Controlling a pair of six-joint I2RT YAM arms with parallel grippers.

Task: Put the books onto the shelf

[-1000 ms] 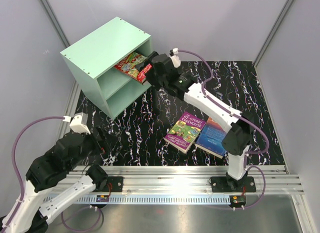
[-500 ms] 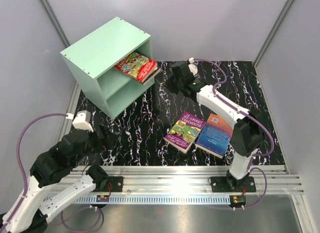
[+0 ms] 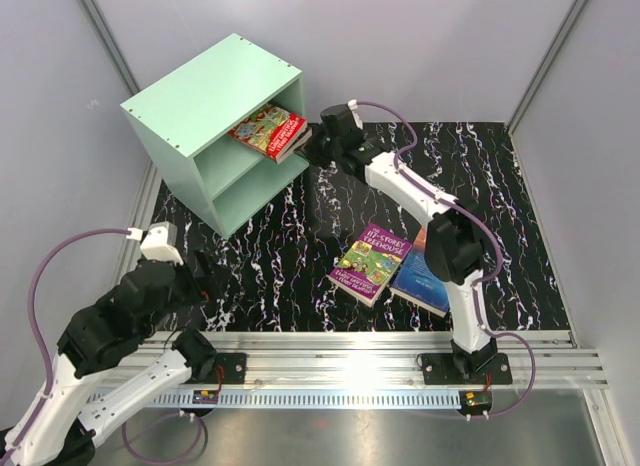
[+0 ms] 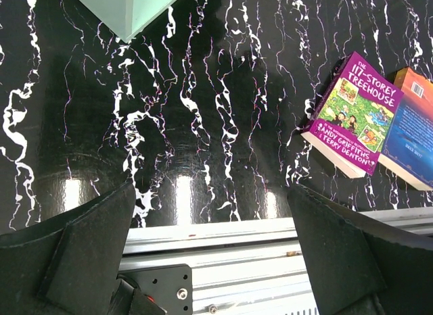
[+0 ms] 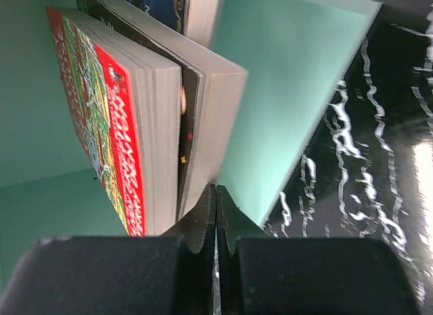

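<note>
The right hand (image 3: 312, 149) is shut tight. Its two fingers (image 5: 203, 217) press flat on each other and there is nothing between them. The tips sit right at the ends of two books that poke out of the shelf (image 3: 200, 101). I cannot tell if the tips touch the books.

The two books lie flat in a pile in the top hole of the shelf. The red book (image 3: 268, 131) is on top. The dark book (image 5: 213, 105) is under it, and only a thin bit of it peeks out in the view from above. Both stick out past the front of the shelf. The shelf is mint green and stands at the far left of the black counter (image 3: 290, 256), which has white streaks on it. The bottom hole of the shelf shows no book.

The left hand (image 3: 195, 271) is open very wide and holds nothing. It hangs over the near left part of the counter, close to the metal rail (image 3: 350, 346).

Two more books lie flat on the counter, well away from the shelf, near the base of the right arm. One is the purple book (image 3: 370, 263) with cartoon pictures on the cover. The other is the blue book (image 3: 425, 276) with an orange edge. They lie side by side and touch.
</note>
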